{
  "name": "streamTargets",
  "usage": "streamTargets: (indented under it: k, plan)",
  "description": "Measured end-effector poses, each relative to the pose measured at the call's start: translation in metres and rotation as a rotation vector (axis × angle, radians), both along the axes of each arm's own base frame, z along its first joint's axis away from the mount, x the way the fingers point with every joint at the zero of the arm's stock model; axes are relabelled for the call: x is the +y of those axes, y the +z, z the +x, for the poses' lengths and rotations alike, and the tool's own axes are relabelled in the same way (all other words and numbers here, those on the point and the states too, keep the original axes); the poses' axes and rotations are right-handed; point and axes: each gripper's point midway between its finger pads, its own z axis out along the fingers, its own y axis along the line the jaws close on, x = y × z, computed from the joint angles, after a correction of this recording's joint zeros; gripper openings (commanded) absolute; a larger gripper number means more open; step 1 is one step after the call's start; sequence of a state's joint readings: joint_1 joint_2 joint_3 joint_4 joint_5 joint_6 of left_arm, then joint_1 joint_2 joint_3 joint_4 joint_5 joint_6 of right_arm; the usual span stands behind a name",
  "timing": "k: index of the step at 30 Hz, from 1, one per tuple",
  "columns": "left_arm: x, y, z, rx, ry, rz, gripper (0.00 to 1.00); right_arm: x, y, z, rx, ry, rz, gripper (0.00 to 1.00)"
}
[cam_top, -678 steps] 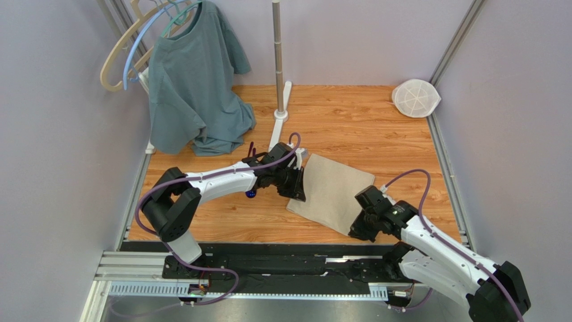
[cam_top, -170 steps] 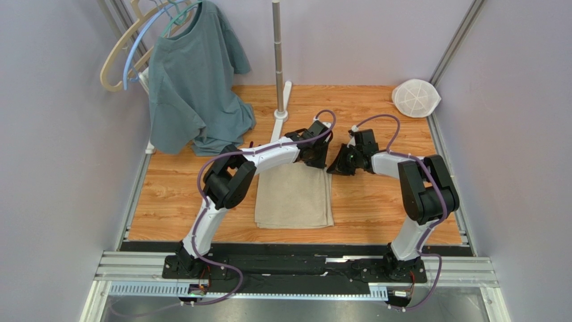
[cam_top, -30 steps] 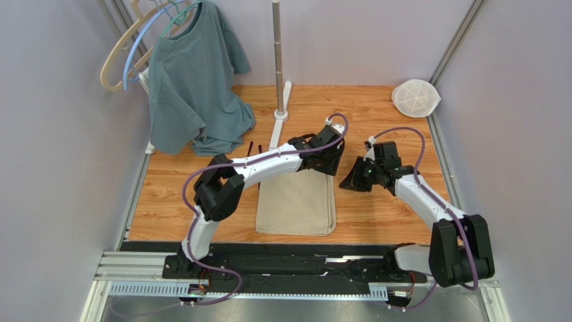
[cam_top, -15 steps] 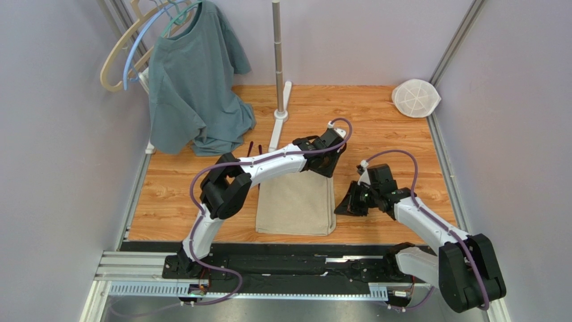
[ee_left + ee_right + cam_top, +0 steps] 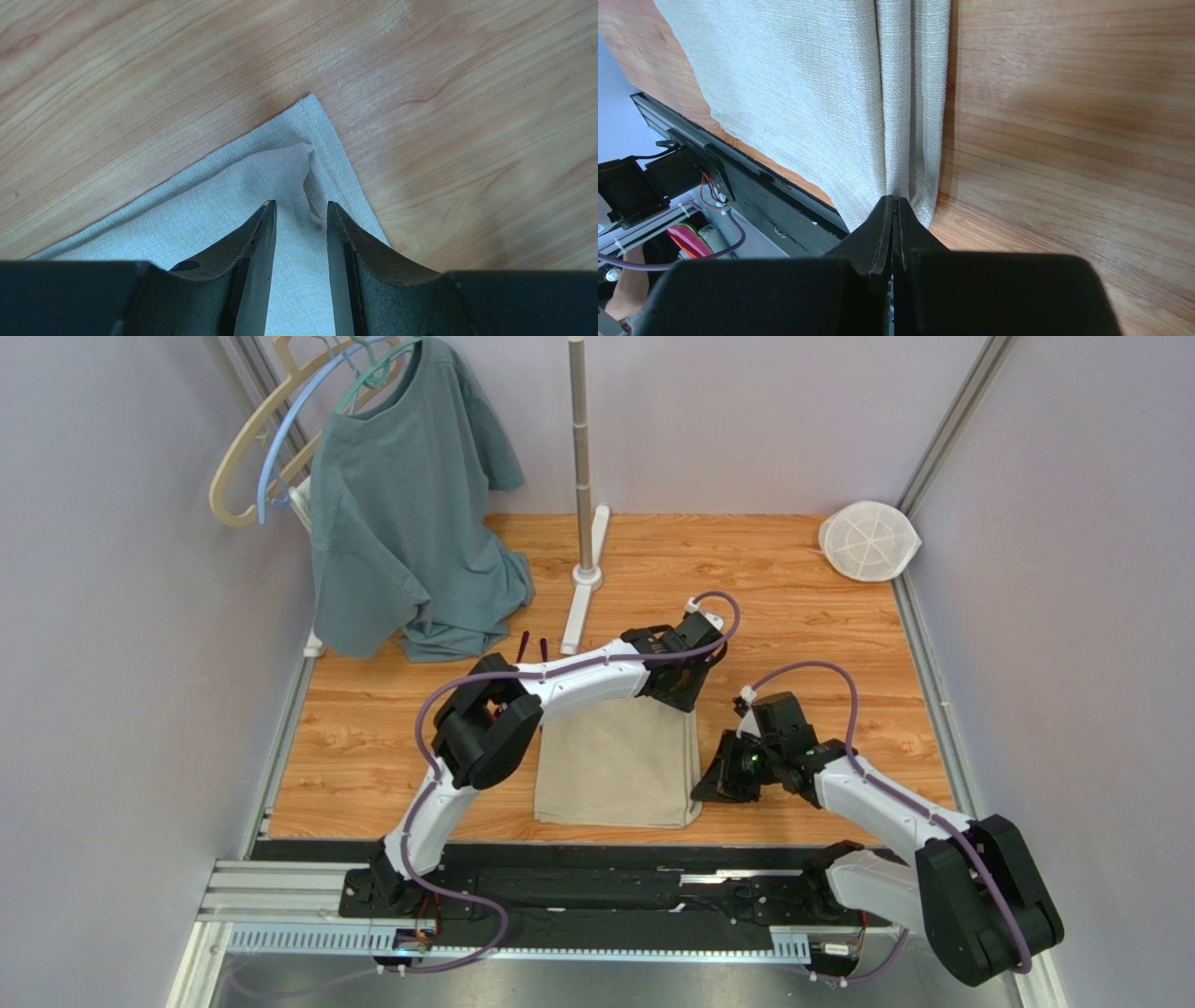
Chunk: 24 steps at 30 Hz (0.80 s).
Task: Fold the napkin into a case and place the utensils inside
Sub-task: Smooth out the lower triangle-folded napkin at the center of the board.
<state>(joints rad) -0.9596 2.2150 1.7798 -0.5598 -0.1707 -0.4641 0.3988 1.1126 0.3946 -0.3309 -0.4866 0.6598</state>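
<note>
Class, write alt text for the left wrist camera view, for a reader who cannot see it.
The left hand, its two dark fingers apart, hovers over a corner of the beige napkin, whose top layer puckers up near them. The napkin lies on a wooden table.

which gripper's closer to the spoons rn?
Left. The left gripper is over the far right corner of the napkin, across the cloth from the spoons. The right gripper is at the napkin's near right edge, farther off.
</note>
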Motion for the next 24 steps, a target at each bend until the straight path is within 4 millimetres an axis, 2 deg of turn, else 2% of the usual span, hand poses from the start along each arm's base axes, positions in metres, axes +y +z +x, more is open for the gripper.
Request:
streamTargets:
  k: [6, 11, 14, 19, 21, 24]
  plan:
    - [-0.006, -0.010, 0.006, -0.003, -0.002, 0.009, 0.40, -0.004, -0.004, -0.002, -0.001, -0.012, -0.016, 0.00]
    - [-0.009, -0.016, 0.011, -0.017, -0.007, 0.025, 0.34, -0.007, -0.010, -0.007, 0.012, -0.017, -0.025, 0.00]
    - [-0.009, -0.016, 0.013, -0.022, -0.008, 0.029, 0.27, -0.008, -0.011, -0.009, 0.010, -0.019, -0.025, 0.00]
    - [-0.008, -0.015, 0.014, -0.030, -0.005, 0.031, 0.04, -0.010, -0.014, -0.013, 0.016, -0.026, -0.026, 0.00]
    - [-0.008, -0.015, 0.014, -0.030, -0.002, 0.030, 0.00, -0.010, -0.017, -0.016, 0.024, -0.031, -0.024, 0.00]
    - [-0.009, -0.015, 0.016, -0.035, 0.004, 0.028, 0.00, -0.009, -0.018, -0.018, 0.025, -0.039, -0.008, 0.00]
